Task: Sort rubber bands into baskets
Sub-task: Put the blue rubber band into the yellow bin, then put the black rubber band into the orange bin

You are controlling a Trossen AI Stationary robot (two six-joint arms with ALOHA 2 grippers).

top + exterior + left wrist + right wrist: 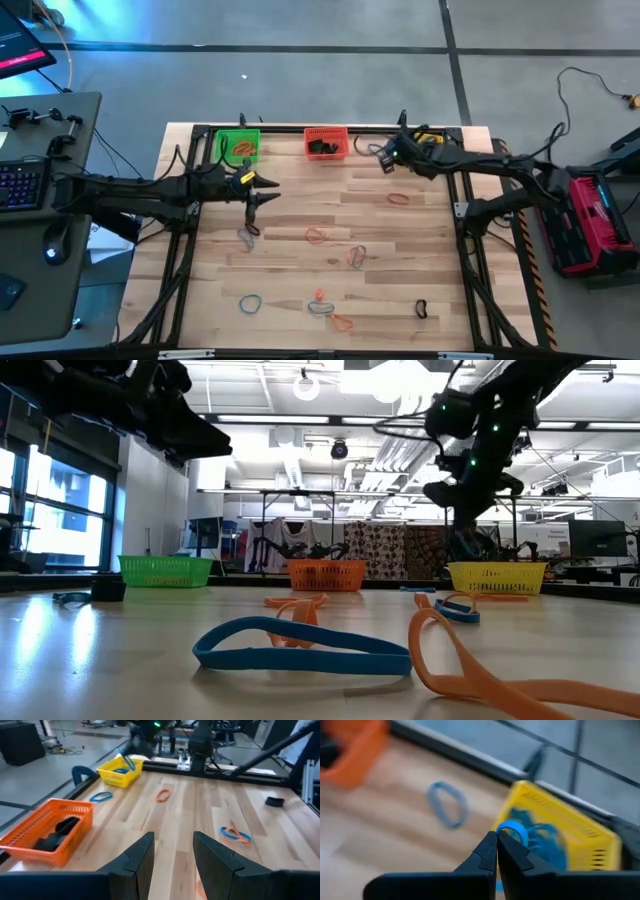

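My right gripper [497, 837] is shut on a blue rubber band [514, 829], raised above the table's far edge just beside the yellow basket [560, 837], which holds more blue bands. It also shows in the left wrist view [131, 756] and the high view [384, 157]. A second blue band [448, 804] lies flat on the wood between the yellow and red-orange baskets [326, 142]. The green basket [238, 147] stands at the far left. My left gripper [173, 854] hovers open over the table's left half [264, 188], with nothing between its fingers. My right gripper pinches the blue rubber band between its two fingertips. A small loop of the band [516, 831] stands out just past the tips. The fingers slant down, coming from the table's right. The band is lifted clear of the table, beside the yellow basket's wall.
Loose bands lie over the wood: orange ones [398, 197] [318, 236], a red and blue pair [356, 255], a grey one [246, 236], teal ones [249, 303] and a black one [421, 309]. The red-orange basket [47, 830] holds black bands.
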